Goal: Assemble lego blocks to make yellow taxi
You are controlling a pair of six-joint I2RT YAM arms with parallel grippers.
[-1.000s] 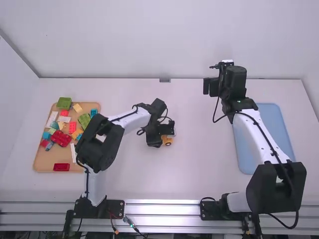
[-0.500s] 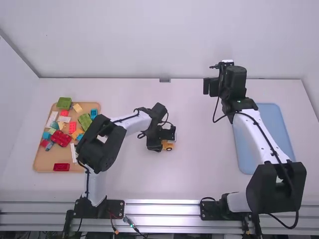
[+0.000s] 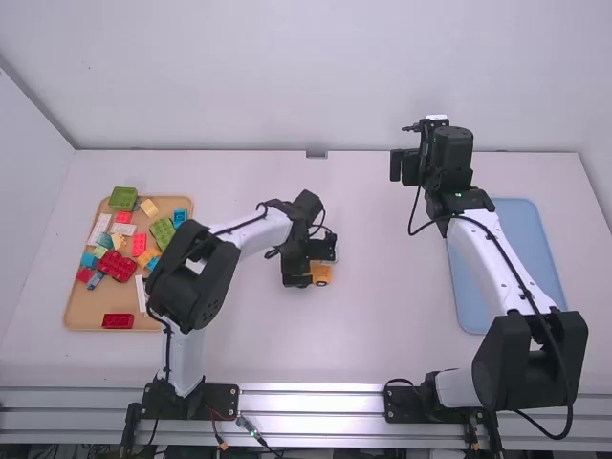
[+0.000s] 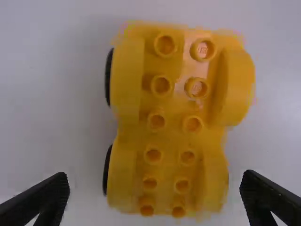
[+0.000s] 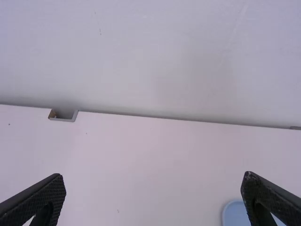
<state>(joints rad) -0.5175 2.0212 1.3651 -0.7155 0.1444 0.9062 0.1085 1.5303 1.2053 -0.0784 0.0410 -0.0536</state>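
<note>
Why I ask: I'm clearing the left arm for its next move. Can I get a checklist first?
1. Left gripper has jaws open: ok.
2. Yellow studded plastic car base lies studs up: ok.
3. Its visible studs are bare for another block: ok.
4. Round black wheels on both sides: cannot tell; two show along one side.
5. Right gripper is well away from the car base: ok.
6. Coloured plastic blocks are on the flat tan tray: ok.

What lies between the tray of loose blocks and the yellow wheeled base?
The left arm. In the high view its links span the stretch of white table from the tray to the wheeled base.
</note>
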